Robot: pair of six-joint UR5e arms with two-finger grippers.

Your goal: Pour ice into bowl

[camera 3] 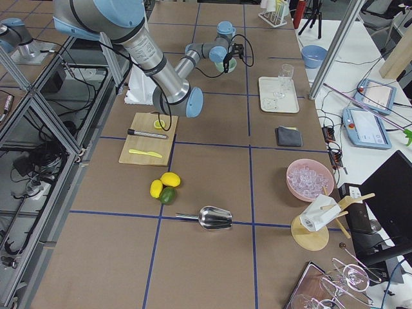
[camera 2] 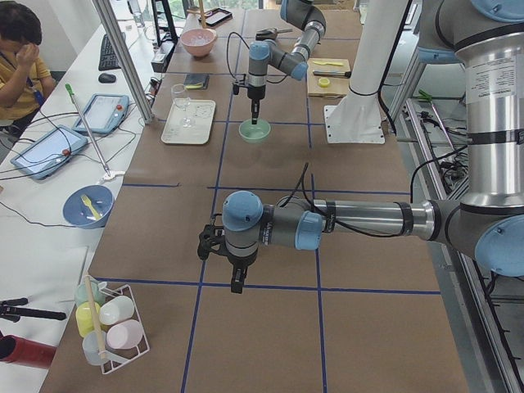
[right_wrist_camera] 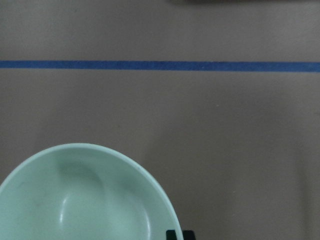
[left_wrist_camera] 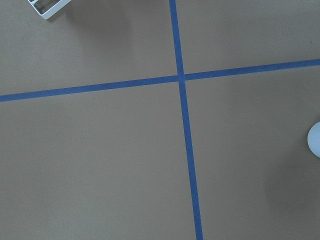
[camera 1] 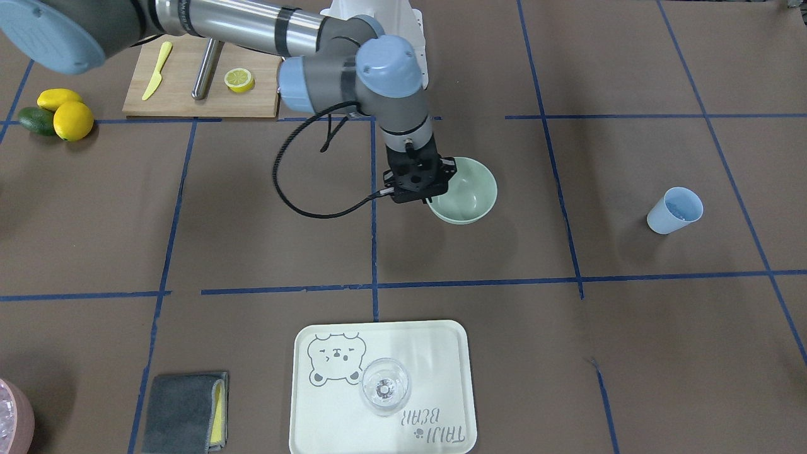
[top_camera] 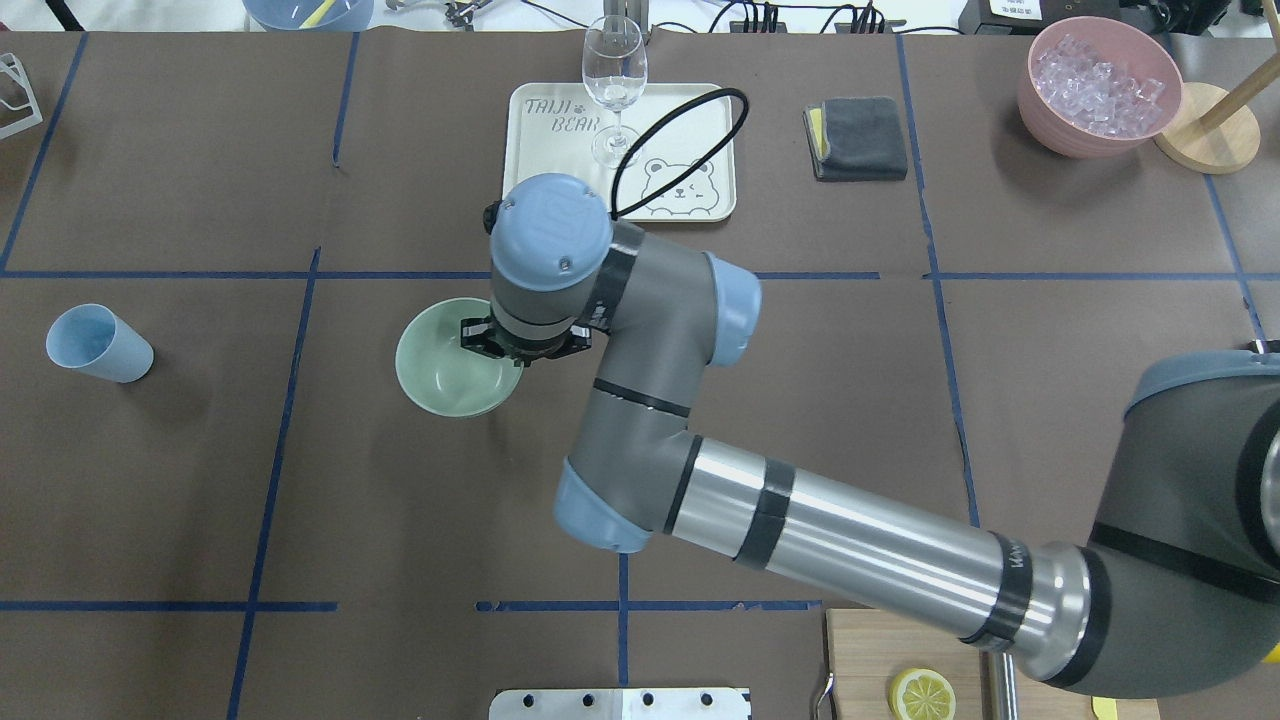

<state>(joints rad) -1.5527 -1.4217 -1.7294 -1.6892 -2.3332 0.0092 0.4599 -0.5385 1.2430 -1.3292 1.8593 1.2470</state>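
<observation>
Nearest me: cutting board (top_camera: 870, 650) with a lemon half (top_camera: 922, 693). Table (top_camera: 200, 480) is brown with a blue tape grid. Mid-table, right gripper (camera 1: 422, 189) is at the mint bowl (camera 1: 470, 195) rim; its jaws are closed on it. Ice (camera 1: 681, 205) seems to sit in the blue cup (camera 1: 673, 211), well off to my left. Left gripper (camera 2: 237, 282) hangs over the table, jaws unclear. Far edge: tray (top_camera: 690, 130), wine glass (top_camera: 614, 90), pink tub (top_camera: 1098, 95). Bench with tablets (camera 2: 102, 110) beyond.

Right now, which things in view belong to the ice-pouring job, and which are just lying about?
Job: bowl, blue cup seemingly holding ice, pink tub of ice, right end effector at the bowl's rim.
Lying about: tray, wine glass, cloth, cutting board, lemons.
</observation>
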